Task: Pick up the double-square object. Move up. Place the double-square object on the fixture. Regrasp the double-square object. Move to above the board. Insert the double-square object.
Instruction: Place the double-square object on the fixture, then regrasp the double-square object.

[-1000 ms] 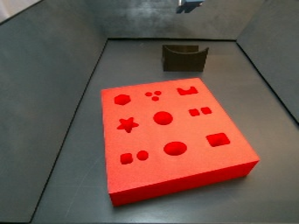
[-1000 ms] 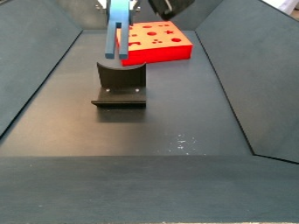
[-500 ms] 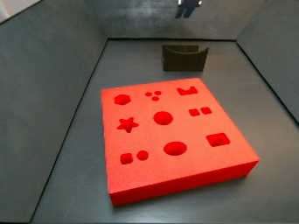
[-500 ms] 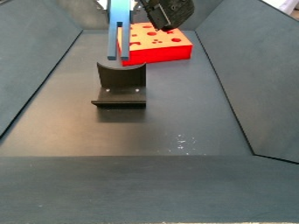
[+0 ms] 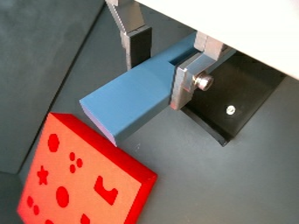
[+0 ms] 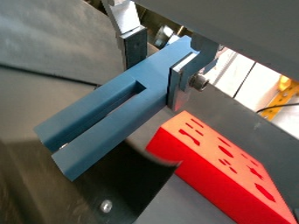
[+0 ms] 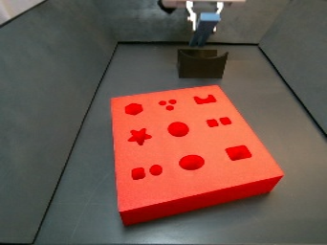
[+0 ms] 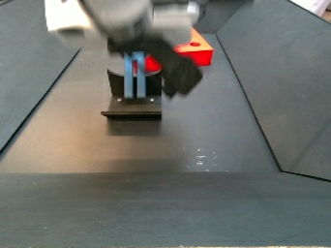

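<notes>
The board point(image 7: 189, 153) lies on the desk point(image 7: 76, 124), well apart from the fixture point(image 7: 201, 64) with open floor between them. The double-square object point(image 5: 135, 99) is held at a slant in the gripper's fingers just over the fixture. The tool point(image 6: 162, 59) sits directly over the fixture, its fingers point(image 5: 188, 80) pinching the bar's sides.

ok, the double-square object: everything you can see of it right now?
The double-square object is a long, slim blue-grey bar with a matte, plastic-looking finish and a narrow slot running along one face, visible in a wrist view. The gripper has its silver fingers on either side of it near one end, apparently clamped. In a side view the bar is held at a slant just over the fixture, partly hidden by the arm. The board lies apart from it and does not touch it.
</notes>
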